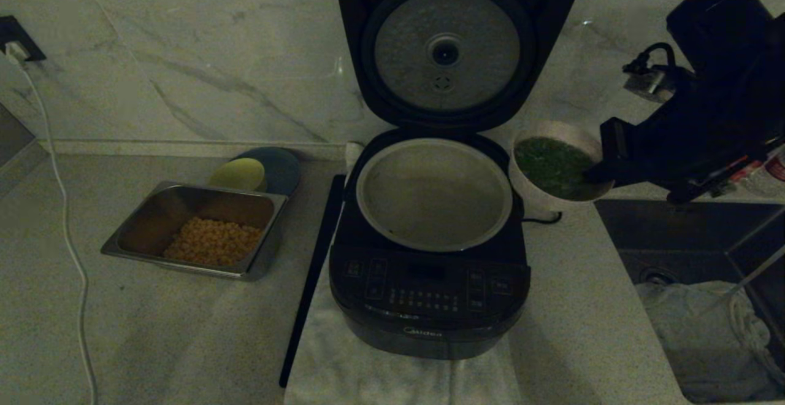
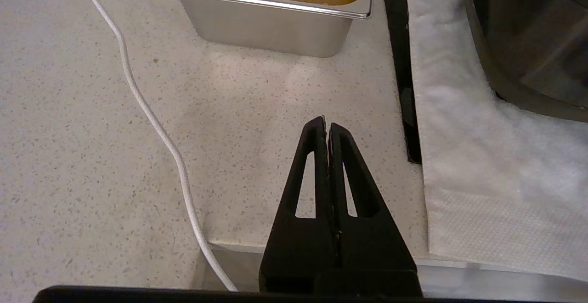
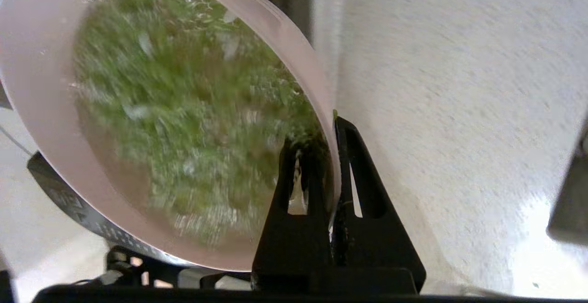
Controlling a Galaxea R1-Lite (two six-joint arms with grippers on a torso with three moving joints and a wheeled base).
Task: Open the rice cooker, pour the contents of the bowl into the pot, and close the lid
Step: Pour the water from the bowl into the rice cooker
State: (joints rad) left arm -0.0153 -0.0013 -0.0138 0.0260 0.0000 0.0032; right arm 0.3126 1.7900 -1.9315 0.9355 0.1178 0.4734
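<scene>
Right tool (image 3: 334,124) pinches the rim of the bowl (image 1: 555,169), lifted beside the rice cooker (image 1: 429,294) with chopped greens (image 1: 552,165) inside. Lid (image 1: 454,49) stands open above the pot (image 1: 434,193). Left tool (image 2: 327,126) hangs clenched over the counter (image 2: 92,156) near the steel tray (image 1: 196,230).

Dim light, marble wall (image 1: 184,55), speckled countertop (image 1: 153,331), wall socket (image 1: 15,37), sink (image 1: 705,251) at right

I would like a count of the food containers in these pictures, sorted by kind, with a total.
Bowls: 2 (small round pale pinkish-white bowl of chopped green herbs, gripped by the right claw; yellow-green bowl)
Rectangular steel trays: 1 (tray holding yellow kernels)
Light-grey inner pots: 1 (pot, in the black rice cooker)
Total: 4
</scene>
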